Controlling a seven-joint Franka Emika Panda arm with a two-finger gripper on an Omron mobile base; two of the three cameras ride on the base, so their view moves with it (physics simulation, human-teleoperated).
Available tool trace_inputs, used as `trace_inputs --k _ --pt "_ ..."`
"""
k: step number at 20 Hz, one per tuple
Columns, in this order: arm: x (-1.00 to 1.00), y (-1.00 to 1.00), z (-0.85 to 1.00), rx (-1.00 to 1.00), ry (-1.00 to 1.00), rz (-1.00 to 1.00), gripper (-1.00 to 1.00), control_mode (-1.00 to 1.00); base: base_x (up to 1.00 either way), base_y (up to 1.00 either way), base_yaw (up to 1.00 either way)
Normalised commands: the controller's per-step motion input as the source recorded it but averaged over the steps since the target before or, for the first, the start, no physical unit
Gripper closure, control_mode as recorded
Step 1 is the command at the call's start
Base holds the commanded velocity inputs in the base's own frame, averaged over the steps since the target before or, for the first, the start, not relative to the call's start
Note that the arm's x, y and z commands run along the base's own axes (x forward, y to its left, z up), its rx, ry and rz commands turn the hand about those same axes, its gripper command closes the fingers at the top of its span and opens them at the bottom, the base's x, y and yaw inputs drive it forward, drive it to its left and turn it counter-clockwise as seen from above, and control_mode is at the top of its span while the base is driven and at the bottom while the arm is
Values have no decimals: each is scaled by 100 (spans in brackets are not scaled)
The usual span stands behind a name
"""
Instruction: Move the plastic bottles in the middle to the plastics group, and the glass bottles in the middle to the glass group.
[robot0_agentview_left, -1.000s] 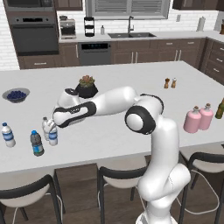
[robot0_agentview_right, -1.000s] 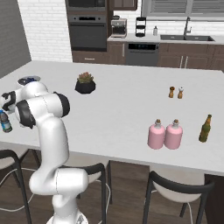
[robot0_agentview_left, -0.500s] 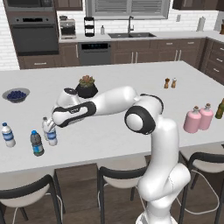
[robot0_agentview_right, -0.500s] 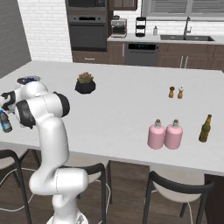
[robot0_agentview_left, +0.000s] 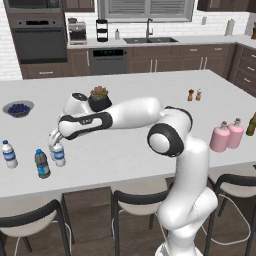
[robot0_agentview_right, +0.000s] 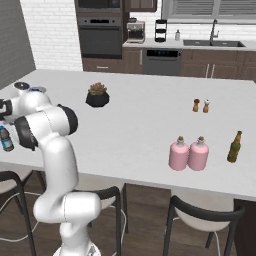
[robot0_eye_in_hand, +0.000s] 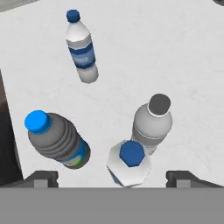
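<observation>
the gripper (robot0_eye_in_hand: 112, 177) hangs spread wide above two close-set bottles: a blue-capped one (robot0_eye_in_hand: 128, 162) and a grey-capped one (robot0_eye_in_hand: 152, 123); a dark bottle (robot0_eye_in_hand: 57, 140) stands beside on the counter (robot0_eye_in_hand: 175, 57).

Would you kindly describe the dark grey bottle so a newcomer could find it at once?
On the long white island counter, look to the left end, where four small water bottles stand grouped. The dark grey bottle is nearest the front edge; its ribbed body is dark under a bright blue cap, whereas its neighbours are pale.
</observation>
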Motion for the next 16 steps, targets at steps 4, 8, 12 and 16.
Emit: trace_inputs --k 4,8,12,16 --pt "-33 -26 59 0 4 -8 -100 -100 0 0 0" --pt "-66 -54 29 0 2 -25 -100 -100 0 0 0" --pt "-78 -68 2 4 -3 -28 -100 -100 0 0 0" --pt "-28 -68 0 6 0 -15 -100 -100 0 0 0"
